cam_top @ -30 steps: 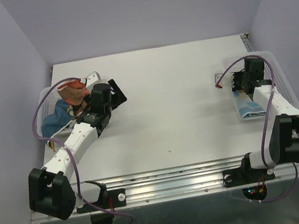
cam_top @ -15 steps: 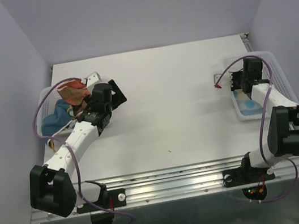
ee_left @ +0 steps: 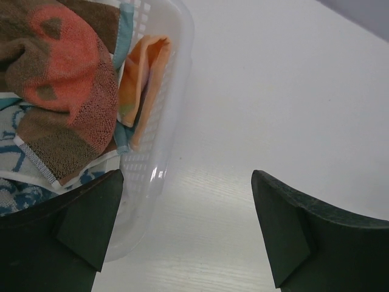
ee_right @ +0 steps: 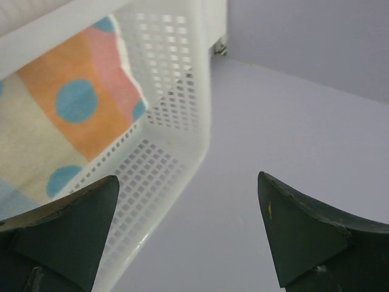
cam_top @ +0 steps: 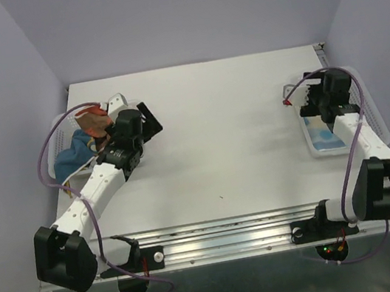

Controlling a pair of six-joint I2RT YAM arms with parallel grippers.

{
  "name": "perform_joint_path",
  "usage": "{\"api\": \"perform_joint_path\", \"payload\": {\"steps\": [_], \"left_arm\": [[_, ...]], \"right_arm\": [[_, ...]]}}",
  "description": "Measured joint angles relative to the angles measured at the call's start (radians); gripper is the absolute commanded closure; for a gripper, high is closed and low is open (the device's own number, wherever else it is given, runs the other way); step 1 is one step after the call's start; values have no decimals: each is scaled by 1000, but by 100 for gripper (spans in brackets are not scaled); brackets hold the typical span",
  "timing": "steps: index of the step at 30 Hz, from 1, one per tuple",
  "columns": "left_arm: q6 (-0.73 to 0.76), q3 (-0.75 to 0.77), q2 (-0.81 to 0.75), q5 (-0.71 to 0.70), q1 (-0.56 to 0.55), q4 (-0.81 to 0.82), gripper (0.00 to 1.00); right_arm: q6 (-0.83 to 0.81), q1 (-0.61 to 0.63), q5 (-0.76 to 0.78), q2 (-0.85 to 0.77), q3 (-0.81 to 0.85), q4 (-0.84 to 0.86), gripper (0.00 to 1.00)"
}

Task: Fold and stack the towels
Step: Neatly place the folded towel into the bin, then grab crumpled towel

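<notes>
"Two baskets on the surface (cam_top: 214, 128)? What's in them?"

"The right basket (ee_right: 176, 91) holds one orange towel with blue circles (ee_right: 67, 115), lying flat and, I'd judge, folded. The left basket (ee_left: 164, 121) holds a crumpled heap: a brown towel with a red patch (ee_left: 67, 79), a peach-orange towel (ee_left: 143, 73) and a dark blue towel (cam_top: 70, 158)."

"And the arms?"

"The left gripper (ee_left: 185, 201) hovers beside its basket's rim, fingers spread and empty. The right gripper (ee_right: 188, 201) hangs by its basket's corner, fingers spread, holding nothing. I'd say one towel is done and several are left."
</notes>
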Motion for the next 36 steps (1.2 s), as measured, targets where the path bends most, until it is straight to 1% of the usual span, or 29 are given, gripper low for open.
{"api": "perform_joint_path", "payload": {"steps": [1, 3, 4, 5, 8, 9, 11, 13, 15, 16, 17, 19, 22, 26, 30, 33, 36], "left_arm": [[-3, 0, -21, -3, 0, 0, 1], [-8, -3, -62, -15, 0, -1, 1], [-16, -5, -84, -25, 0, -2, 1], [-24, -5, -100, -35, 2, -3, 1], [-45, -5, -122, -64, 18, -10, 1], [-51, -5, -118, -70, 28, -19, 1], [-58, -5, -102, -69, 58, -32, 1], [-62, -5, -71, -67, 104, -41, 1], [-65, 1, -40, -57, 156, -50, 1], [-66, 6, -24, -55, 183, -54, 1], [-66, 15, 2, -50, 220, -56, 1], [-64, 31, 32, -40, 277, -58, 1], [-56, 77, 87, -21, 362, -52, 1], [-31, 145, 159, 5, 447, -25, 1], [-1, 235, 269, 48, 553, 15, 1], [29, 311, 367, 122, 617, 40, 1], [53, 368, 459, 173, 644, 68, 1]], "right_arm": [[16, 0, -10, -21, 5, 0, 0], [105, 0, -63, -92, 28, 11, 0], [181, 0, -90, -114, 36, 29, 0], [285, 0, -125, -135, 46, 56, 0], [739, 2, -220, -162, 147, 183, 0], [843, 2, -239, -154, 190, 197, 0], [1115, 9, -299, -116, 313, 258, 0], [1370, 34, -328, -89, 380, 325, 0], [1549, 93, -323, -79, 385, 374, 0], [1607, 125, -316, -78, 379, 378, 0], [1685, 201, -276, -74, 356, 378, 0], [1769, 292, -240, -65, 311, 375, 0], [1883, 390, -194, -38, 225, 347, 0], [1967, 420, -125, 31, 123, 282, 0], [2023, 421, -97, 109, 58, 210, 0], [2047, 421, -98, 126, 37, 179, 0], [2051, 421, -101, 124, 36, 183, 0]]}}
